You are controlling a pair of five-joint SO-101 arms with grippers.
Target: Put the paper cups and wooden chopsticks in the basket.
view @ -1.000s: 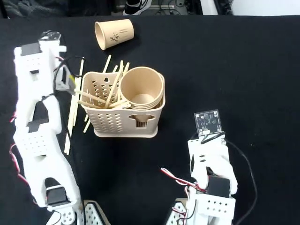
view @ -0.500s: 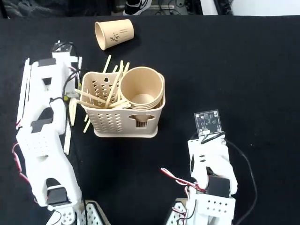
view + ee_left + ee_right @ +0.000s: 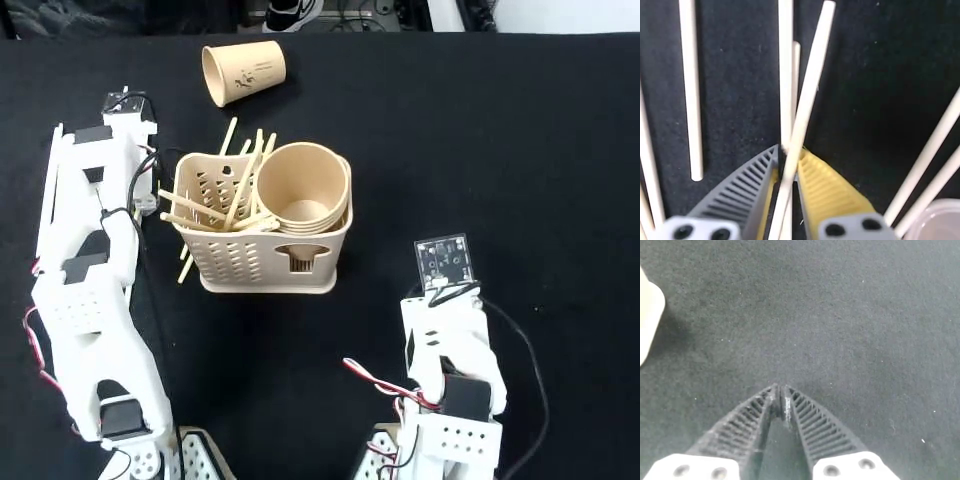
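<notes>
Left tool [image 3: 788, 154] pinching one chopstick [image 3: 808, 85], right tool [image 3: 780, 399] closed empty, one cup [image 3: 243, 72] outside one basket [image 3: 260, 265]

Beige basket [image 3: 250, 266] holds stacked paper cups [image 3: 303, 182] and chopsticks [image 3: 241, 192]; another cup [image 3: 243, 72] lies sideways nearby.

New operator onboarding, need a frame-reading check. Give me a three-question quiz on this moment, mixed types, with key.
1. The paper cup outside the basket: upright or on its side?
2. True or false: the right hand holds a chopstick.
3. The left hand is shut on: A) a cup, B) a chopstick, C) nothing.
Key: 1. On its side. 2. False; it is shut and empty. 3. B.
</notes>
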